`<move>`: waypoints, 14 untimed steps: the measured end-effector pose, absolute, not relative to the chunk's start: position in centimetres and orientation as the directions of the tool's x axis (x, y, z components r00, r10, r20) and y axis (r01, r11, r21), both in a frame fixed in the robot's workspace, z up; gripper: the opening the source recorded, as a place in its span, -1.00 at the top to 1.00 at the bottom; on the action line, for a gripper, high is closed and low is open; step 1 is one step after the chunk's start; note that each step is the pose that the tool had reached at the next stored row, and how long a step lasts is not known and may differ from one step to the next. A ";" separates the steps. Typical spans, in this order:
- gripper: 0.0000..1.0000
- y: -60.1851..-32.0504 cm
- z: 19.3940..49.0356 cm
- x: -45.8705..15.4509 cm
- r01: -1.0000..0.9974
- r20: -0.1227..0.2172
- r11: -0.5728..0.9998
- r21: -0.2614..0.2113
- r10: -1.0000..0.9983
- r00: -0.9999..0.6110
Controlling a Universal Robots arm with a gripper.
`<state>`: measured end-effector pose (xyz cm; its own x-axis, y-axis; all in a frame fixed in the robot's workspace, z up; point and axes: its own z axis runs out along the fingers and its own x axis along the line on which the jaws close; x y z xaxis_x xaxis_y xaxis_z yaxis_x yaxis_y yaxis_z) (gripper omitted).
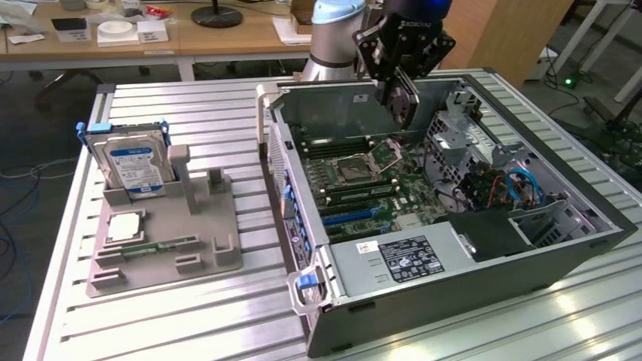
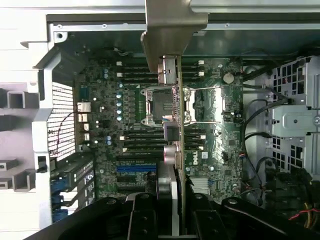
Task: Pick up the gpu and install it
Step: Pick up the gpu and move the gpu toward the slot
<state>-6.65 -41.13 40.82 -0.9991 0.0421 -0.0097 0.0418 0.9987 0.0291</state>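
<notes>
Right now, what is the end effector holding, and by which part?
The end effector holds the gpu by its upper edge, above the open computer case.

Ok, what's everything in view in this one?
gpu: one, dark, silver bracket, in the jaws above the case
case: one, grey, open, on table
motherboard: one, green, inside case
hard drive: one, silver, blue label, upright in fixture
fixture: one, grey, exterior view's left of case
memory stick: one, green, flat on fixture
chip: one, silver, flat on fixture
table: one, silver, under case and fixture
arm: one, silver-blue, behind case
gripper: one, black, jaws shut on gpu
</notes>
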 end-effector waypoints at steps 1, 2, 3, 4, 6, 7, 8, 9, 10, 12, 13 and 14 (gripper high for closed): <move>0.43 -41.1 40.8 -6.3 0.042 -0.010 0.999 0.029 0.042 -0.999; 0.43 -41.1 40.8 -6.0 0.042 -0.010 0.999 0.029 0.042 -0.999; 0.43 -41.1 40.8 -5.7 0.042 -0.010 0.999 0.029 0.042 -0.999; 0.43 -41.1 40.8 -5.3 0.042 -0.010 0.999 0.029 0.042 -0.999; 0.43 -41.1 40.8 -4.7 0.042 -0.010 0.999 0.029 0.042 -0.999; 0.43 -41.1 40.8 -4.5 0.042 -0.010 0.999 0.029 0.042 -0.999; 0.43 -41.1 40.7 -4.5 0.042 -0.010 0.999 0.029 0.042 -0.999; 0.43 -41.1 40.8 -4.5 0.042 -0.010 0.999 0.029 0.042 -0.999; 0.43 -41.1 40.8 -4.5 0.042 -0.010 0.999 0.029 0.042 -0.999; 0.43 -41.1 40.7 -4.5 0.042 -0.010 0.999 0.029 0.042 -0.999; 0.43 -41.1 40.7 -4.5 0.042 -0.010 0.999 0.029 0.042 -0.999; 0.43 -41.1 40.7 -4.5 0.042 -0.010 0.999 0.029 0.042 -0.999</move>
